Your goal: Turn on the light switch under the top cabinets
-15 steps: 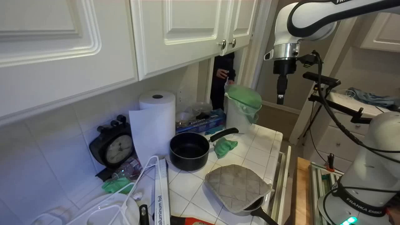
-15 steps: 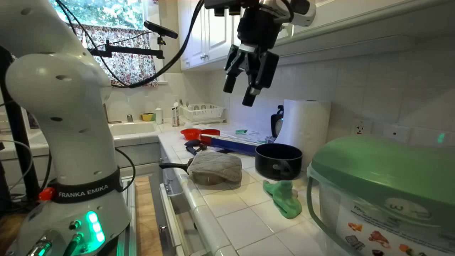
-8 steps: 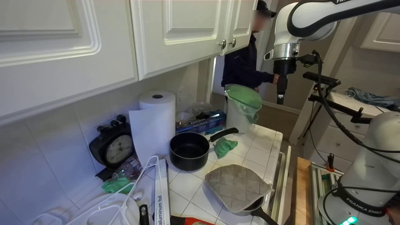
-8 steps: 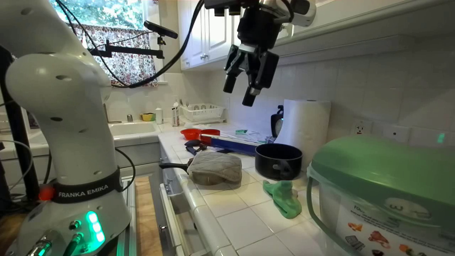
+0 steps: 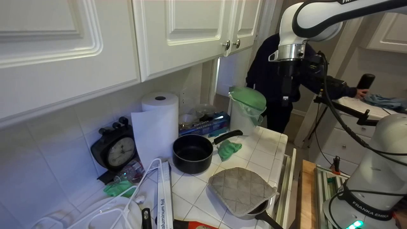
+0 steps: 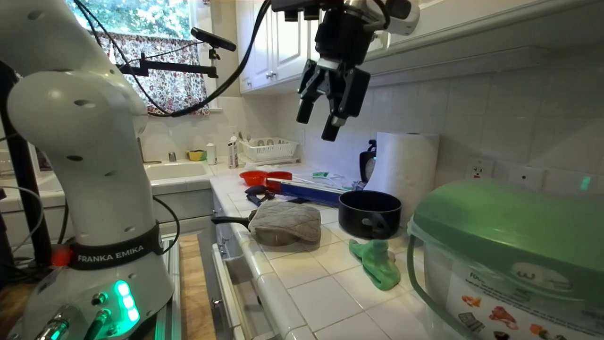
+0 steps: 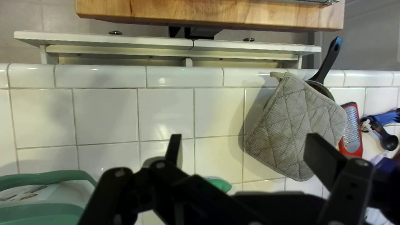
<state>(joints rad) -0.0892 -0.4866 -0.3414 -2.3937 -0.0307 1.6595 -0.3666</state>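
In an exterior view: top cabinets (image 5: 184, 28), white, raised moulded panels, cut off above and at one side, with round metal knobs (image 5: 226, 45); beneath them, paper towel roll (image 5: 160, 130), one sheet hanging loose; dial (image 5: 121, 152), round face in a black case, markings too small to read; foil box (image 5: 163, 194), long and narrow, cut off below; saucepan (image 5: 193, 163), black, round; pot holder (image 5: 240, 190), grey, quilted, laid over a pan (image 5: 262, 206) and hiding most of it; table (image 5: 265, 146) of square white tiles; person (image 5: 270, 79) in dark clothing, partly behind the arm (image 5: 318, 24); arm cut off at upper right, its wrist pointing down.

In an exterior view: gripper (image 6: 316, 126), black, hanging well above the table, fingers apart; under the top cabinets, wall plates (image 6: 526, 174) on glossy tile, partly hidden by a green-lidded container (image 6: 505, 255), with a small green glow (image 6: 585, 183) near them; whether one is the light switch cannot be told; container cut off at right and below.

In the wrist view: gripper fingers blurred, wide apart above the table; pot holder's diamond stitching plain; beside it, grater (image 7: 350, 131), red-framed, perforated metal; green item (image 7: 220, 184), mostly hidden behind the gripper, kind unclear; drawer (image 7: 125, 42), white, pulled out; wooden slab (image 7: 206, 14), cut off above.
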